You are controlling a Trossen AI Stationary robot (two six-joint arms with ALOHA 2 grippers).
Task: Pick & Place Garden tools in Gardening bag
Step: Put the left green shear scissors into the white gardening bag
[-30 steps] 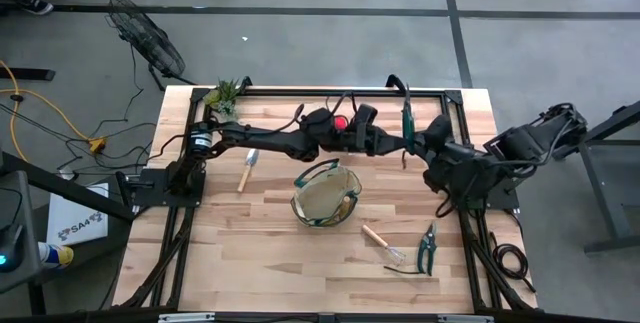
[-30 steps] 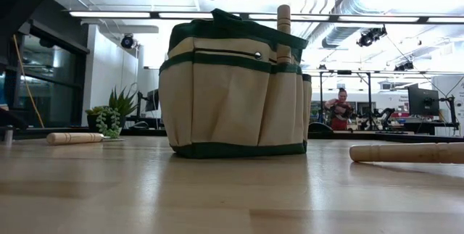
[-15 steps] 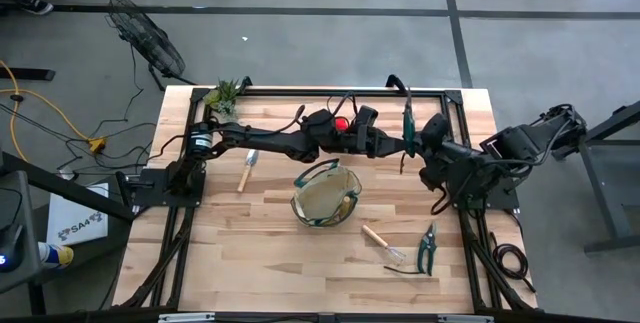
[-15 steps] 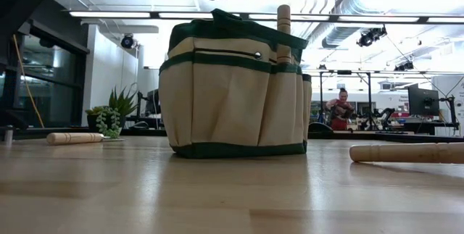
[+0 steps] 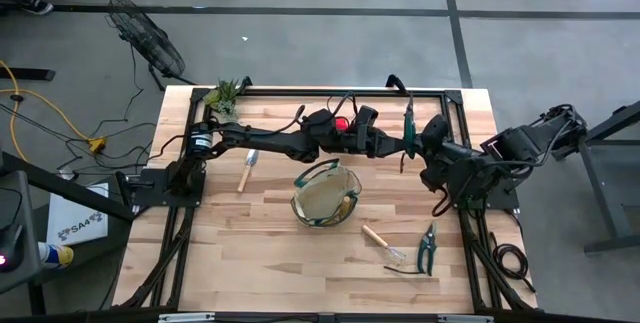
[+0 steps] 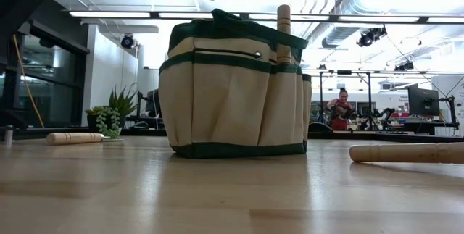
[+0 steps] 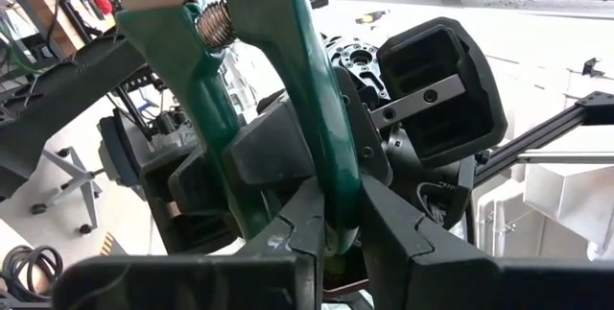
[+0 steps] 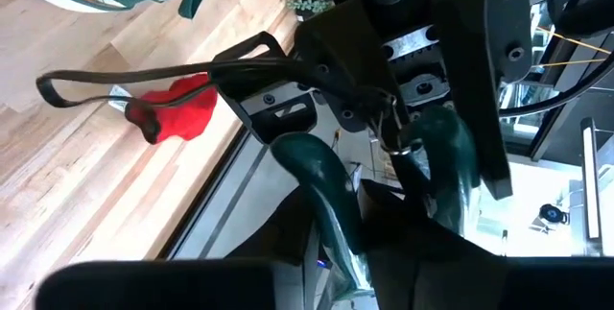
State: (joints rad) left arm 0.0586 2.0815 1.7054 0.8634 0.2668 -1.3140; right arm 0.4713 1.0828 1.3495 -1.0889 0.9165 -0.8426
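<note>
- High view: both arms meet in the upper middle of the frame, above the gardening bag (image 5: 326,195). A green-handled pruner (image 5: 408,123) is held upright between the left gripper (image 5: 392,143) and the right gripper (image 5: 418,145). It looks like a handover, so the risk is one side letting go before the other has a firm hold, and the tool dropping onto the table (image 5: 250,243) short of the bag. A second pruner (image 5: 428,246) and a wire rake (image 5: 384,244) lie at lower right, a trowel (image 5: 246,170) at left, the red glove (image 5: 341,123) under the arms; all are left to pack
- Low view: the bag (image 6: 233,90) stands centre frame with one wooden handle (image 6: 283,14) poking up from it. The bag is soft, so a clumsy lowering could catch on the rim or on that handle and tip it. The grippers are mostly out of frame at the top
- Left wrist view: the left gripper's fingers (image 7: 305,233) are closed on one green handle of the pruner (image 7: 288,89). With one handle pinched, the sprung tool may pivot or twist loose
- Right wrist view: the right gripper's fingers are pressed to the pruner's handles (image 8: 331,190); I judge it to be gripping. Two clamped grippers pulling apart could strain the tool
</note>
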